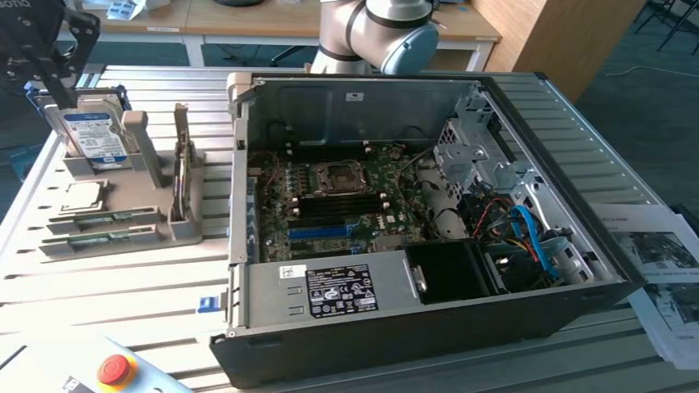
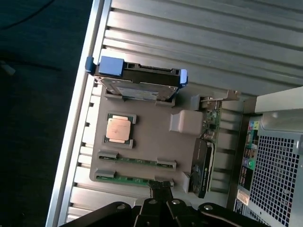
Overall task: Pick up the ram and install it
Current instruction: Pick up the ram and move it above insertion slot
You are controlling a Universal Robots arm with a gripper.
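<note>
Hanging at the upper left of the exterior view, gripper [image 1: 65,97] with its fingers [image 2: 160,190] pressed together, gripping nothing, above the grey holder [image 1: 82,165]. Standing upright at the holder's far end, hard drive [image 1: 93,135]. Just in front of it, lying flat, square processor [image 1: 82,196]. Next toward the lower left, second green stick [image 1: 104,219], and beside it, in the outermost slot, the ram [image 1: 101,240], lying flat and untouched; in the wrist view, closed fingertips overlapping this stick's edge. On the holder's right side, expansion card [image 1: 182,164] on edge. At lower left, red button [image 1: 114,368]. Filling centre and right, open computer case [image 1: 437,327] on its side, with motherboard [image 1: 361,213], processor socket [image 1: 333,178] and labelled power supply [image 1: 327,291]. At the far right edge, printed papers [image 1: 666,270].
</note>
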